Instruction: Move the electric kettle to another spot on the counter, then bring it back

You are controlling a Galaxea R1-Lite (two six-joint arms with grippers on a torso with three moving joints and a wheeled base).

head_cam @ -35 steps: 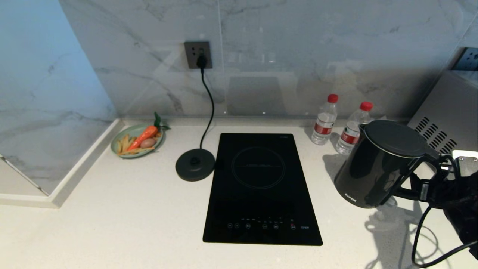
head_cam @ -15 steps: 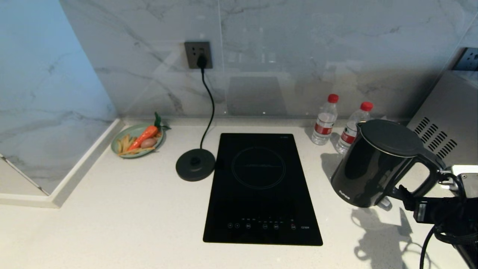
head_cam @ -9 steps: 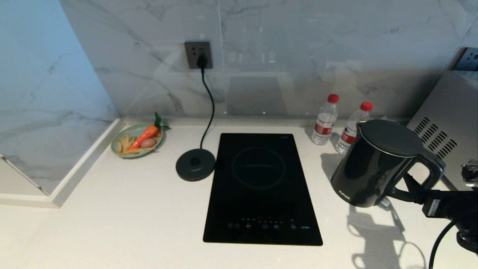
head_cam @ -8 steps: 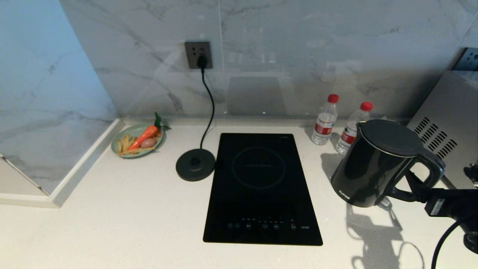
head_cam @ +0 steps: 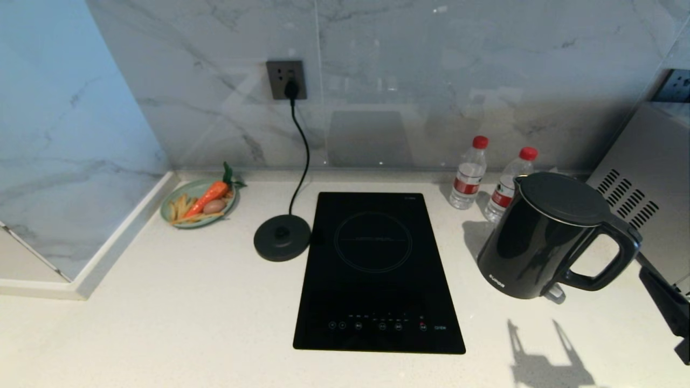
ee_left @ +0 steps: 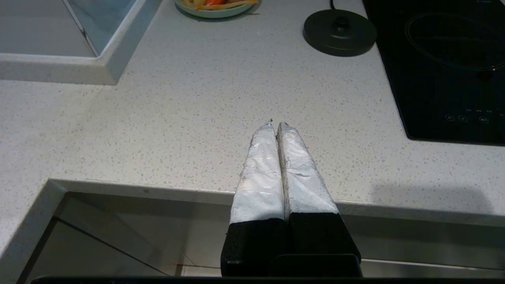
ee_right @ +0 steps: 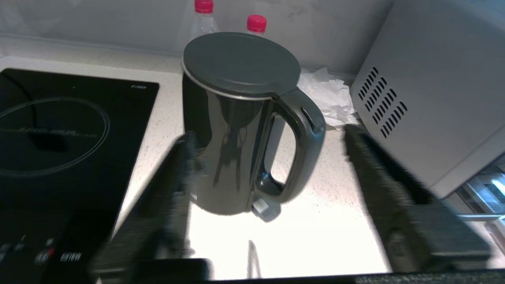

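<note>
electric kettle (ee_right: pixel 232 130) upright on counter (head_cam: pixel 188 302), handle facing right gripper (ee_right: pixel 268 165) | fingers spread wide, empty, just short | left gripper (ee_left: pixel 277 126) closed, farther

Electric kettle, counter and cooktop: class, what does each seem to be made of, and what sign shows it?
Electric kettle: likely glossy black plastic or coated steel; it mirrors its surroundings, under a matte lid.
Counter: white speckled stone or composite.
Cooktop: black glass, smooth with printed markings.

Kitchen: cooktop (head_cam: pixel 377 269), counter (head_cam: pixel 188 302), marble backsplash (head_cam: pixel 431 81)
</note>
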